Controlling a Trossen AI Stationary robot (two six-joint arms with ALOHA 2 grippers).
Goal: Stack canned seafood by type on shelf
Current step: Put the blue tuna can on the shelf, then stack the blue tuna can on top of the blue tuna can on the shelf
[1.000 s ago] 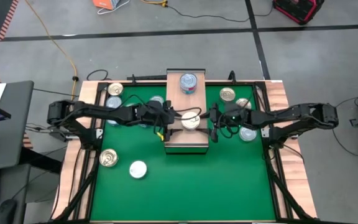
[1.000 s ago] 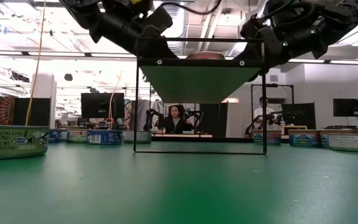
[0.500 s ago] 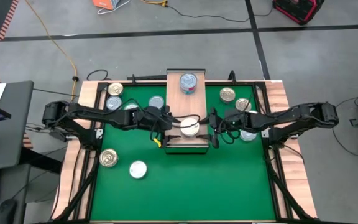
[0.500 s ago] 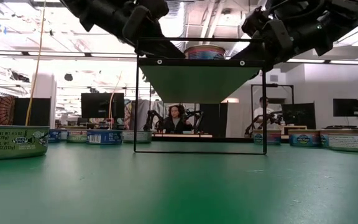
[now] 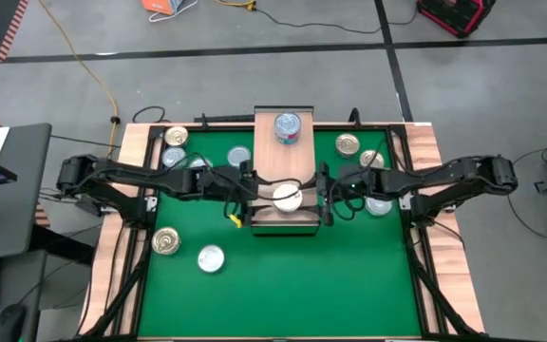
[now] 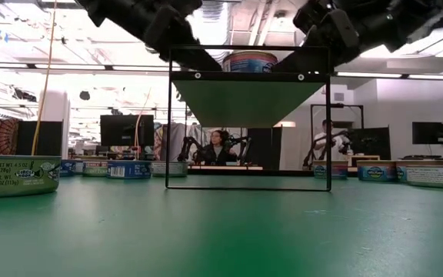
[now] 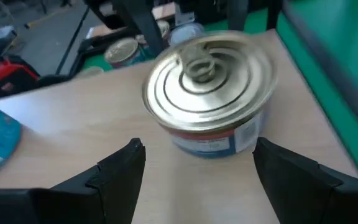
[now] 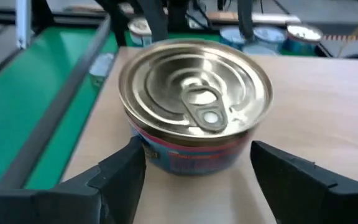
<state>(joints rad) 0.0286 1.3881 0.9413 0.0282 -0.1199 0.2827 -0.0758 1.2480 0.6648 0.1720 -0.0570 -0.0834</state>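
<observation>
The shelf (image 5: pixel 284 157) is a light-wood plank on a black frame in the middle of the green mat. A blue-silver tin (image 5: pixel 288 126) stands at its far end. A silver-topped tin (image 5: pixel 286 197) with a blue and red label stands upright near its near end. My left gripper (image 5: pixel 246 195) is open at that tin's left, and my right gripper (image 5: pixel 325 195) is open at its right. In each wrist view the tin (image 7: pixel 210 93) (image 8: pixel 194 102) stands just ahead of the spread fingers, with my left gripper (image 7: pixel 197 149) and my right gripper (image 8: pixel 196 149) short of it.
Loose tins lie on the mat: gold (image 5: pixel 166 241) and white (image 5: pixel 211 257) at the near left, several at the far left (image 5: pixel 176 137) and far right (image 5: pixel 348 144), and one under my right arm (image 5: pixel 380 204). The low view shows tins along the back (image 6: pixel 18 175).
The silver-topped tin has slid along the shelf top toward its near end, staying upright. Both grippers have gone toward the table's near edge beside it. My left gripper has also drawn back toward the left edge and risen a little. Neither has opened or shut.
</observation>
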